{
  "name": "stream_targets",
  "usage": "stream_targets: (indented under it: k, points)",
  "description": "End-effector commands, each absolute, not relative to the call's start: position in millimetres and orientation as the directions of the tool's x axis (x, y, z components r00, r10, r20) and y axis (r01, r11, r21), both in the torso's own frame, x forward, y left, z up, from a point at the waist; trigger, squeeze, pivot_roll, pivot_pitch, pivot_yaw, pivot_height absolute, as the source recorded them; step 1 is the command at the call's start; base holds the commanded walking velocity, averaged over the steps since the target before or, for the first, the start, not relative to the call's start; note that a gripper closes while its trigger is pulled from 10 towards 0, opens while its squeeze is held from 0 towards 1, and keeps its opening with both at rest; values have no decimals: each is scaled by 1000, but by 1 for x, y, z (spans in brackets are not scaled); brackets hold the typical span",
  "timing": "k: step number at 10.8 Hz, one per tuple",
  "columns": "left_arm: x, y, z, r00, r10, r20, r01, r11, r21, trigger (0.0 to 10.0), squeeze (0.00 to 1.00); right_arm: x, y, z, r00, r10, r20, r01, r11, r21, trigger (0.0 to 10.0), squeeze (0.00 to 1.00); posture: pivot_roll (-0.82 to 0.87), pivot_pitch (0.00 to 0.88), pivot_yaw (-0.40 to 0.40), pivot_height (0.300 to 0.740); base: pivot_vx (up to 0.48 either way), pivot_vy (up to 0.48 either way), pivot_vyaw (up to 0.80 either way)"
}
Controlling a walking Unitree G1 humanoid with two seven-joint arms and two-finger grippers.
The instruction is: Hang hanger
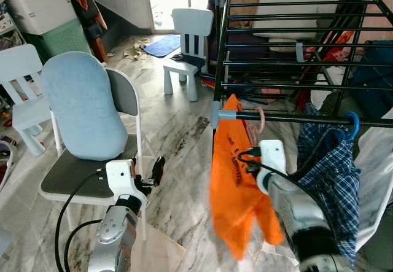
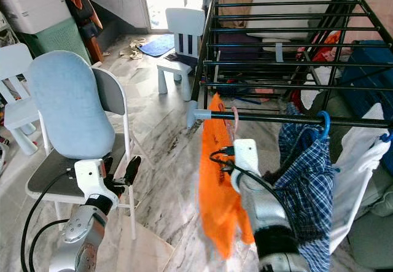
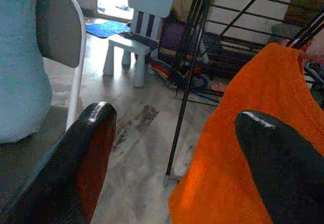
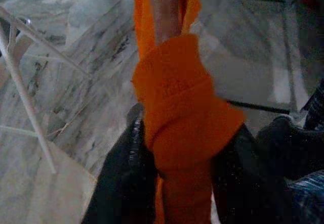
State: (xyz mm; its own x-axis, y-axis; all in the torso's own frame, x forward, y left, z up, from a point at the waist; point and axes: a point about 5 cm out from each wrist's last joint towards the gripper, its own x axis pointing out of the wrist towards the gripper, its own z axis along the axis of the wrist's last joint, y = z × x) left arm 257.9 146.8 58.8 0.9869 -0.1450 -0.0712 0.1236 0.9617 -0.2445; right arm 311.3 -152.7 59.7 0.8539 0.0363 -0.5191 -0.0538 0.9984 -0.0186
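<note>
An orange garment [image 1: 236, 186] hangs on a pink hanger whose hook [image 1: 260, 120] curves across the front rail [image 1: 307, 120] of the black drying rack, near its left corner. I cannot tell whether the hook rests on the rail. My right gripper [image 4: 182, 148] is shut on the orange cloth bunched over the hanger's arm [image 4: 164, 11], just below the rail. My left gripper [image 1: 153, 170] is open and holds nothing. It hovers low, by the front edge of a chair seat, left of the garment.
A blue plaid shirt [image 1: 334, 174] on a blue hanger hook [image 1: 353, 123] hangs right of the orange garment, with a white garment [image 2: 356, 167] beyond it. A folding chair with a pale blue cushion [image 1: 86, 106] stands left. A white child's chair [image 1: 187, 45] is farther back.
</note>
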Motion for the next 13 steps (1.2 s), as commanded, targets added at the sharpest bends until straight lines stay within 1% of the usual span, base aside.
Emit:
stream_targets:
  k: [1,4,6,9,13]
  points:
    - [259,148,58,987,-136,-85,113,966,-234,10000,0,312,-151,66,877,45,-479,-67,997,-29,10000,1000,-58,0,71,740,0,0,0]
    - [258,151,57,988,-127,-92,104,969,-224,10000,0,299,-155,71,916,61,-397,-81,996,-33,10000,1000,-63,0,76,740,0,0,0]
    - [260,156,61,989,-103,-102,81,978,-194,10000,0,286,-163,74,935,56,-351,-70,997,-28,10000,1000,-69,0,83,740,0,0,0]
    - [257,159,57,987,-67,-147,50,991,-121,10000,0,266,-168,73,942,94,-322,-102,995,-9,10000,1000,-70,0,83,740,0,0,0]
    - [257,155,55,986,-64,-157,47,993,-109,10000,0,255,-174,72,946,99,-309,-110,994,-17,10000,1000,-84,0,83,740,0,0,0]
